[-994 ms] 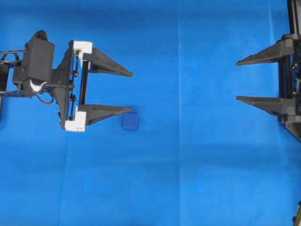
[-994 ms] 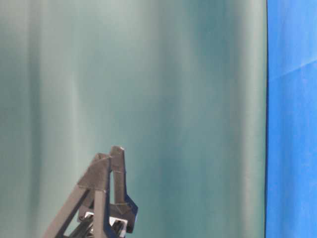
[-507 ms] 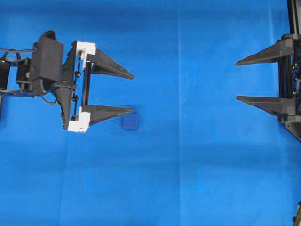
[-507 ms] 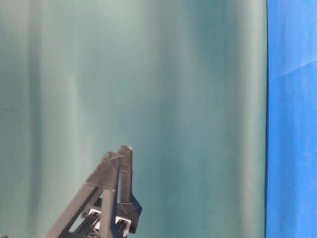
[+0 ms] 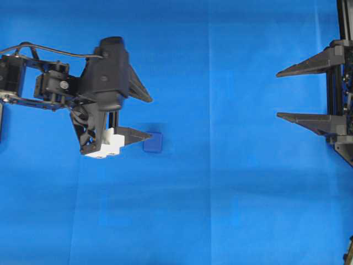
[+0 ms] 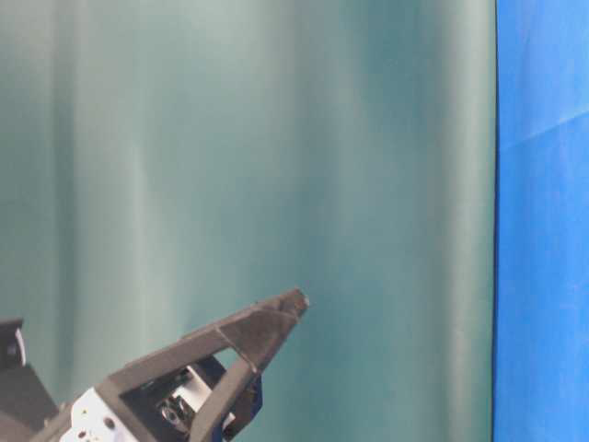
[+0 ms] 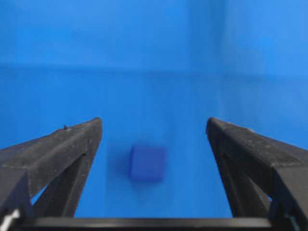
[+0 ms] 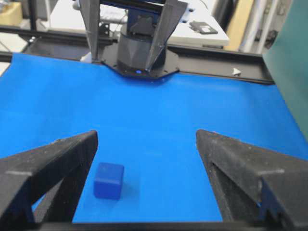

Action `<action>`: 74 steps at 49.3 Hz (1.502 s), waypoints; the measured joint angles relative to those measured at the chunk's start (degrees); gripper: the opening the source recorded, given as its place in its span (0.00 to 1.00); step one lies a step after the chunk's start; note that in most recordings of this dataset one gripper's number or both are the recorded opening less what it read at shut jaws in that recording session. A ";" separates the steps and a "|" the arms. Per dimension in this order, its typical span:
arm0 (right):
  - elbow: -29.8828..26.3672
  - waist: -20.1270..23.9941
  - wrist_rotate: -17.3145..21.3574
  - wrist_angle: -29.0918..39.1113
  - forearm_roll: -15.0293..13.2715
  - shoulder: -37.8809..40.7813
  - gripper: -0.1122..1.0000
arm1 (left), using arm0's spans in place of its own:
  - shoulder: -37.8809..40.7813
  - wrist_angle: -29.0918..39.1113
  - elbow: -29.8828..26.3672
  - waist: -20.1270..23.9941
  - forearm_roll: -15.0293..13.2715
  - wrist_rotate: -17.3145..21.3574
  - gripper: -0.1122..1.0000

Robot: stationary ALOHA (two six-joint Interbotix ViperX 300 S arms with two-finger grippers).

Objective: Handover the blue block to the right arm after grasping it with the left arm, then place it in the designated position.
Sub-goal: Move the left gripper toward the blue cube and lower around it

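You're barely started: the small dark-blue cube (image 5: 153, 142) sits on the blue-cloth desk (image 5: 220, 210), ungrasped. Your left gripper (image 7: 154, 127) has its fingers spread, cube still well below them. Right gripper (image 5: 280, 94) waits released, well apart. Grasp, handover, placement all remain.

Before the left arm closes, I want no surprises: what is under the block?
The block rests directly on the blue cloth, well below the open left end effector's fingers. Only cloth shows around it; the patch beneath it is covered.
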 measured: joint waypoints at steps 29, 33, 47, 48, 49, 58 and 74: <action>0.00 -0.09 0.00 0.18 0.00 0.00 0.97 | 5.10 13.18 -8.09 -1.32 0.09 0.26 0.94; -0.09 -0.09 0.00 0.26 0.00 0.00 0.97 | 5.10 13.27 -8.00 -1.23 0.09 0.26 0.94; 0.00 -0.09 0.09 0.18 0.00 0.00 0.97 | 5.01 13.27 -8.09 -1.23 0.09 0.18 0.94; -0.09 -0.09 0.09 0.26 -0.09 0.00 0.97 | 5.10 13.27 -8.09 -1.23 0.18 0.26 0.94; -0.09 -0.09 0.09 0.26 -0.09 0.00 0.97 | 5.10 13.27 -8.09 -1.23 0.18 0.26 0.94; 0.00 -0.09 0.09 0.26 0.00 0.00 0.97 | 5.10 13.27 -8.00 -1.32 0.09 0.26 0.94; -0.18 -0.09 0.09 0.88 0.00 0.00 0.97 | 5.01 13.27 -8.09 -1.32 0.18 0.26 0.94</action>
